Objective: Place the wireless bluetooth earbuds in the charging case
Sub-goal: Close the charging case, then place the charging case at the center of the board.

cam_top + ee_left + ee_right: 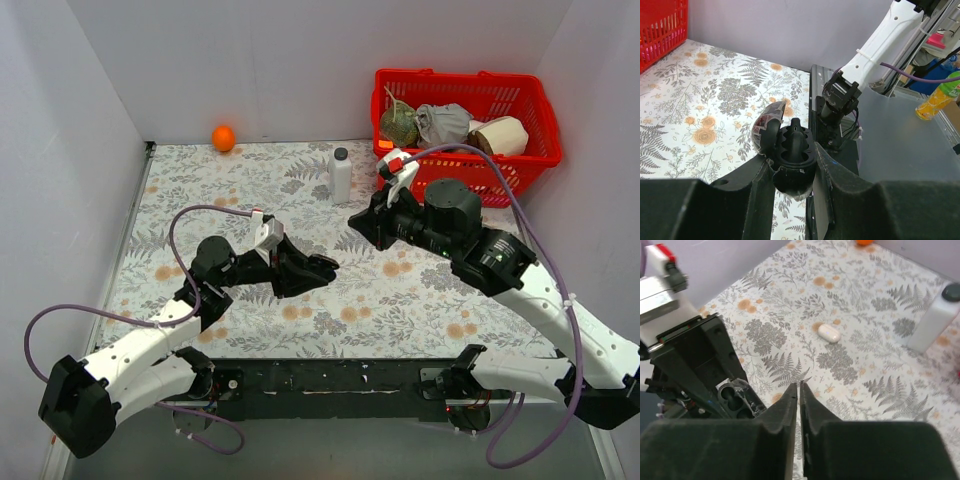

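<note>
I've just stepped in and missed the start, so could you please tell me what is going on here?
The left pincer is shut on a black charging case, holding it with the lid open. The right pincer, its jaws almost together with nothing visible between them, hovers close to the case. A small whitish pebble-shaped item lies on the floral table farther off. No earbud can be made out, so I can't tell whether any is seated yet.

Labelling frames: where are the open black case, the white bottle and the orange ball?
open black case (796,150): left wrist view, its socketed base.
white bottle (341,178): top external view, its body.
orange ball (223,137): top external view, its middle.
</note>
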`<state>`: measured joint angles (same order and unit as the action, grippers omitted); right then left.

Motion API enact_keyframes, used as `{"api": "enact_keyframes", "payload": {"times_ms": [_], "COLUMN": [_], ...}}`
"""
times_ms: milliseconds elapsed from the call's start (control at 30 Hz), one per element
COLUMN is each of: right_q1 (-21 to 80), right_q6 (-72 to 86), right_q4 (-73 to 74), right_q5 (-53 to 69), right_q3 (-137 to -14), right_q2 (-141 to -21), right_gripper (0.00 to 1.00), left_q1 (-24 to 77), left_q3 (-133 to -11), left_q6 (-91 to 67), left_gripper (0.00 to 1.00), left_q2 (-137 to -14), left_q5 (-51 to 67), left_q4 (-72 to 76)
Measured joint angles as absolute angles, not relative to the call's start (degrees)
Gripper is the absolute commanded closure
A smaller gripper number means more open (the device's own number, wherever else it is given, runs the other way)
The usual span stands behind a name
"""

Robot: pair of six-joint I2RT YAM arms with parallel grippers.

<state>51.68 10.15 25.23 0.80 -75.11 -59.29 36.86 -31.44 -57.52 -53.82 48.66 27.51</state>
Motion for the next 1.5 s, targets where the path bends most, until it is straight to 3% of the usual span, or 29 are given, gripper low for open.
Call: {"api": "enact_keyframes", "payload": {"times_ms": [233,600,1000,1133,1267,1500], "right_q1": [50.2,50.6,52.8,52.9,52.5,46.2], "right_q6": [11.0,9.6,8.1,8.2,10.9,15.7], "right_q4": [26.9,27.1,27.7,27.8,26.4,23.2], "right_q5": [4.2,15.5,19.2,17.9,8.9,1.5], "right_q3": [-74.1,-74.0,-74.0,-74.0,-69.6,-58.9], "right_q2": [-63.8,-66.4,-67.0,-66.9,-63.0,-56.4], "right_gripper": [0.97,0.94,0.93,0.78,0.67,0.62], "left_q1": [36.9,36.9,36.9,36.9,36.9,33.1], "left_q3": [-31.1,-31.1,-31.1,-31.1,-31.1,-35.2], "left_q6": [-56.8,-56.1,-55.9,-55.9,-56.6,-62.5], "left_gripper": [1.00,1.00,1.00,1.00,1.00,1.00], "left_q2": [-52.1,-52.0,-52.2,-52.3,-52.3,-61.9], "left_q5": [48.9,48.9,48.8,48.5,42.7,27.6], "left_q4": [28.9,29.2,29.6,29.6,26.9,14.7]}}
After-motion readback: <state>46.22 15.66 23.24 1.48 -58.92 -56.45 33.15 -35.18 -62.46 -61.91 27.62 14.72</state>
